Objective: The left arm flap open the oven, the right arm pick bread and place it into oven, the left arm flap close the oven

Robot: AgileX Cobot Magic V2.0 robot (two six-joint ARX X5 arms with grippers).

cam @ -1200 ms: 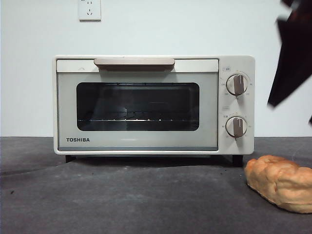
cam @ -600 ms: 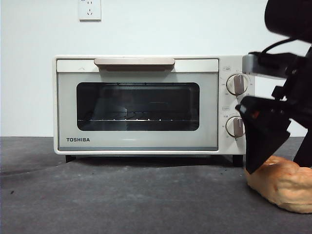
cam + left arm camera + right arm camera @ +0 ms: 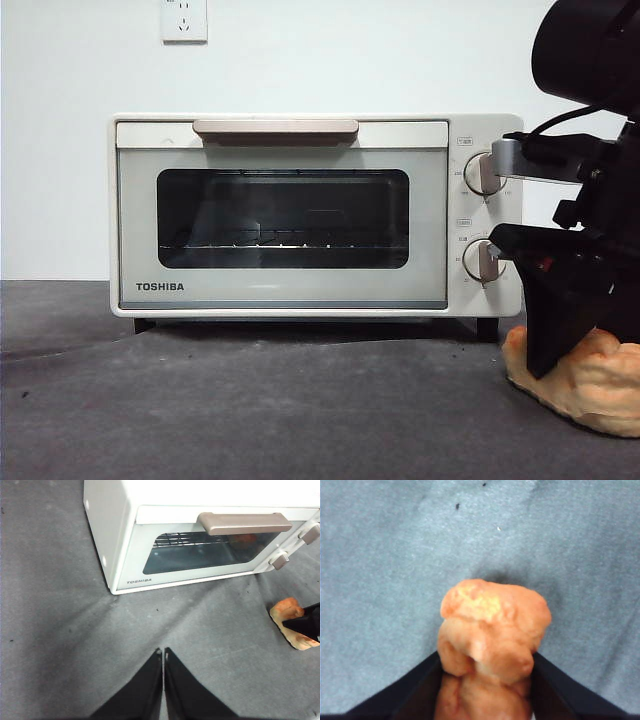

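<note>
We are seeing the right arm [image 3: 590, 200] as matte black: a rounded dark housing on top, a grey flat bracket with a thin black cable looping over it, and a small red mark on the body. Its gripper [image 3: 545, 350] is tapering to a blunt black wedge. The left gripper [image 3: 163, 690] is showing two plain black pointed jaws, smooth and unmarked.

Test bench, likely a lab: bare white wall [image 3: 350, 60], lone socket [image 3: 184, 20], grey mat [image 3: 250, 410], toaster oven [image 3: 300, 215] staged beside a bread loaf.
</note>
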